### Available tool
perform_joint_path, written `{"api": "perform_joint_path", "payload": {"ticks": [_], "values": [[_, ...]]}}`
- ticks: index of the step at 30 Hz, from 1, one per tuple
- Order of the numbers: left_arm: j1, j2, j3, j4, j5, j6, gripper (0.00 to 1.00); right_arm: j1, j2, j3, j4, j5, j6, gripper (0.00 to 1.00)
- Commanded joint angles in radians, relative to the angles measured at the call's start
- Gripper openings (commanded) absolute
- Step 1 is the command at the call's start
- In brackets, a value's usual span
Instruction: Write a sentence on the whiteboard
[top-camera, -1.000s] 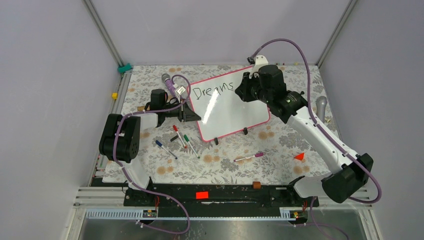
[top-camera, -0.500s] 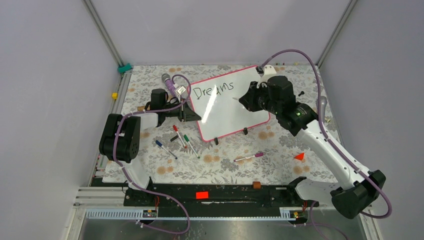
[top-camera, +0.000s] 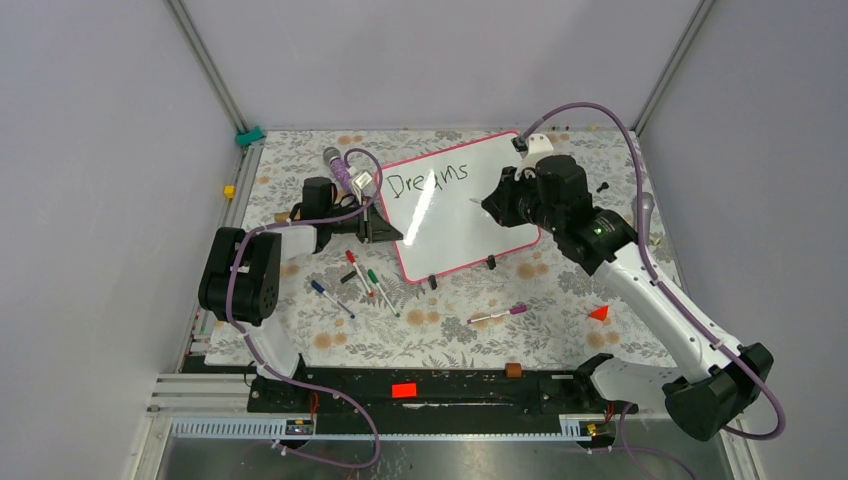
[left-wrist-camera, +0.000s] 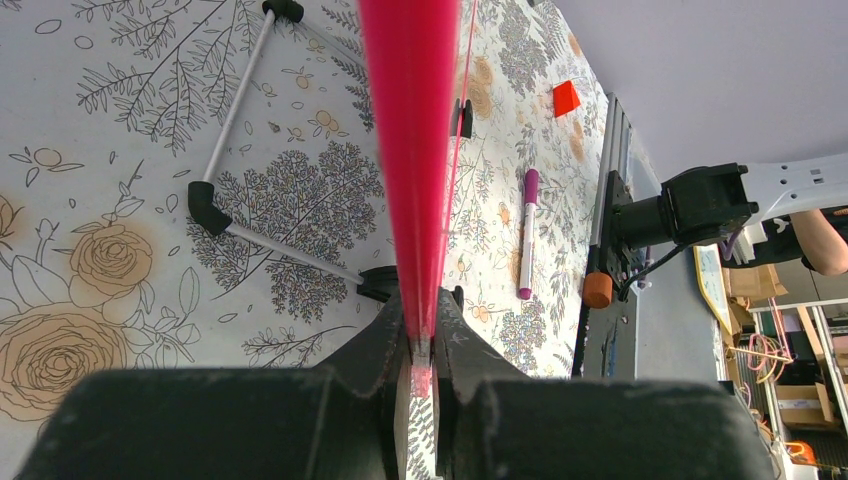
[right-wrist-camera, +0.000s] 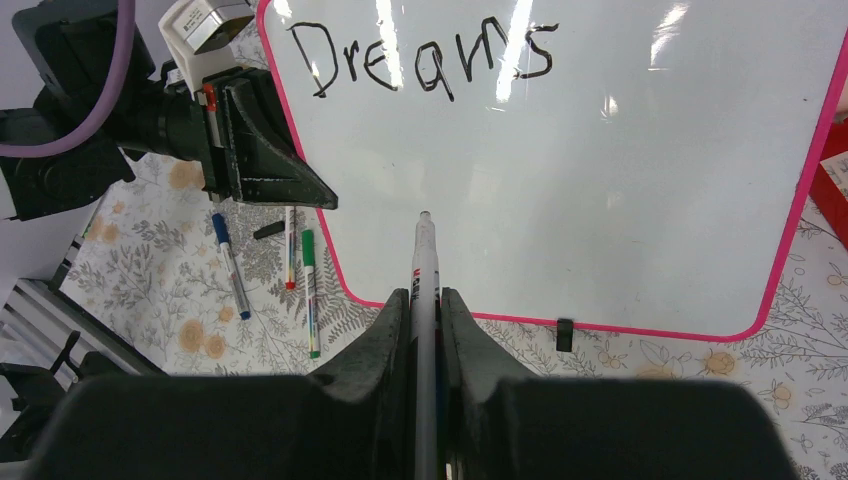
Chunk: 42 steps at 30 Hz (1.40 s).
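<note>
Much bare whiteboard (right-wrist-camera: 620, 200) surrounds the marker (right-wrist-camera: 424, 270) tip.

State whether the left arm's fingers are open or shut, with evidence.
Shut: the left fingers clamp the whiteboard, its pink frame edge-on between them.

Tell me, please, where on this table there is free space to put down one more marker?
Bare mat lies between the purple marker and the orange triangle, and just in front of the whiteboard. It is crowded at the loose pens near the left gripper, which clamps the board's edge.
</note>
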<state>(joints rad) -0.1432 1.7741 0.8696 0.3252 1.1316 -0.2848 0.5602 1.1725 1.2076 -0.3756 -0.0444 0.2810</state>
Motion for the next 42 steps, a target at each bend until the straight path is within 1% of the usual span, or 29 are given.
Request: {"api": "perform_joint_path", "payload": {"ticks": [1, 7, 12, 13, 17, 19, 23, 26, 35, 42], "values": [[-0.018, 0.047, 0.014, -0.030, -0.200, 0.039, 0.00, 0.003, 0.037, 0.039, 0.038, -0.005, -0.028, 0.00], [-0.021, 0.040, 0.005, -0.023, -0.197, 0.033, 0.00, 0.006, 0.145, 0.126, 0.115, -0.060, -0.018, 0.00], [-0.026, 0.047, 0.008, -0.028, -0.194, 0.037, 0.00, 0.027, 0.249, 0.213, 0.179, -0.052, -0.012, 0.00], [-0.028, 0.047, 0.008, -0.030, -0.195, 0.041, 0.00, 0.030, 0.274, 0.242, 0.181, -0.049, -0.011, 0.00], [-0.033, 0.051, 0.018, -0.050, -0.202, 0.052, 0.00, 0.035, 0.377, 0.389, 0.086, -0.060, -0.013, 0.00], [-0.034, 0.053, 0.023, -0.051, -0.204, 0.049, 0.00, 0.038, 0.367, 0.346, 0.139, -0.063, -0.013, 0.00], [-0.035, 0.052, 0.029, -0.056, -0.197, 0.046, 0.00, 0.038, 0.368, 0.309, 0.170, -0.062, -0.055, 0.00], [-0.034, 0.049, 0.025, -0.053, -0.199, 0.044, 0.00, 0.038, 0.371, 0.305, 0.166, -0.032, -0.082, 0.00], [-0.035, 0.055, 0.027, -0.061, -0.203, 0.053, 0.00, 0.040, 0.376, 0.299, 0.156, -0.058, -0.086, 0.00], [-0.036, 0.054, 0.027, -0.063, -0.205, 0.052, 0.00, 0.044, 0.360, 0.268, 0.144, -0.020, -0.112, 0.00]]}}
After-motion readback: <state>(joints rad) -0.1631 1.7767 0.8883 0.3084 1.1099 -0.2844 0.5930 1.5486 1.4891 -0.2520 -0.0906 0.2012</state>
